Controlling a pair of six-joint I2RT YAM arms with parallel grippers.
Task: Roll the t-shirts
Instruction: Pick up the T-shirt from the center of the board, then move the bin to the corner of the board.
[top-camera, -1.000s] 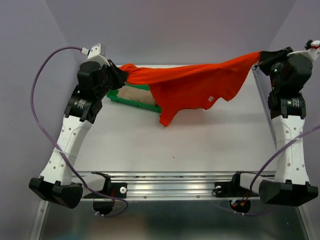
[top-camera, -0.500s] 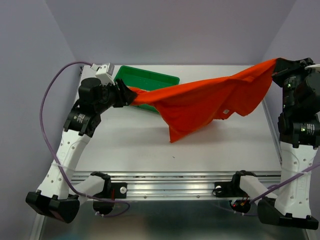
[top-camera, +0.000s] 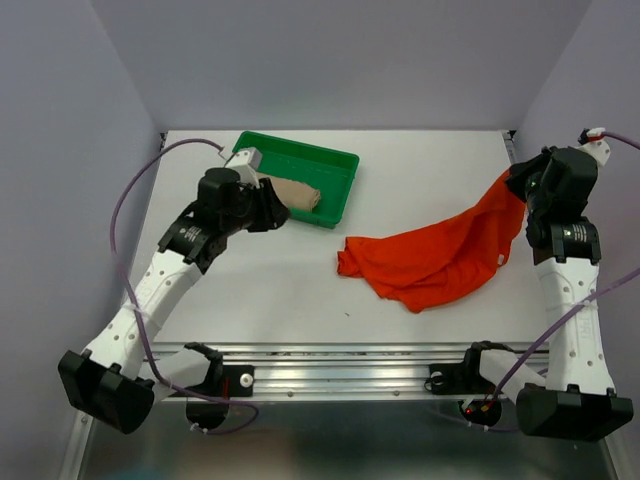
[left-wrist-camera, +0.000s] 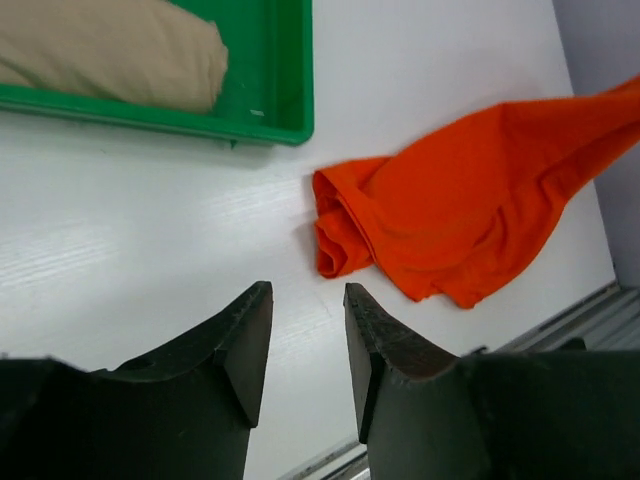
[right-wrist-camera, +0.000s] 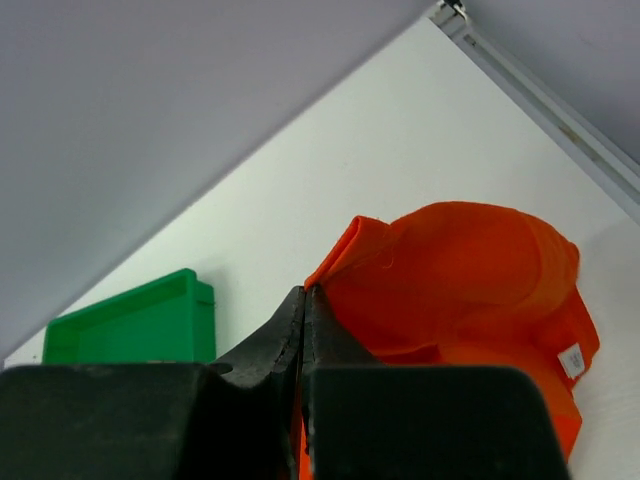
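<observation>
The orange-red t-shirt (top-camera: 440, 260) lies crumpled on the white table, right of centre. Its right end rises to my right gripper (top-camera: 515, 185), which is shut on a fold of it (right-wrist-camera: 303, 290). The cloth (right-wrist-camera: 470, 270) hangs beyond those fingers. The beige t-shirt (top-camera: 295, 197) sits rolled inside the green tray (top-camera: 300, 150). My left gripper (top-camera: 278, 214) hovers by the tray's near edge, open and empty (left-wrist-camera: 305, 290). In the left wrist view the orange t-shirt (left-wrist-camera: 470, 210) lies ahead and the beige roll (left-wrist-camera: 110, 50) is at the upper left in the tray (left-wrist-camera: 290, 130).
An aluminium rail (top-camera: 350, 365) runs along the near table edge between the arm bases. A metal strip (right-wrist-camera: 540, 95) borders the table's right side. Purple walls close in the back and both sides. The tray's corner (right-wrist-camera: 130, 325) shows in the right wrist view.
My left gripper has opened and let go of the orange t-shirt, whose left end dropped onto the table. The right gripper came down and inward, still gripping the cloth.
</observation>
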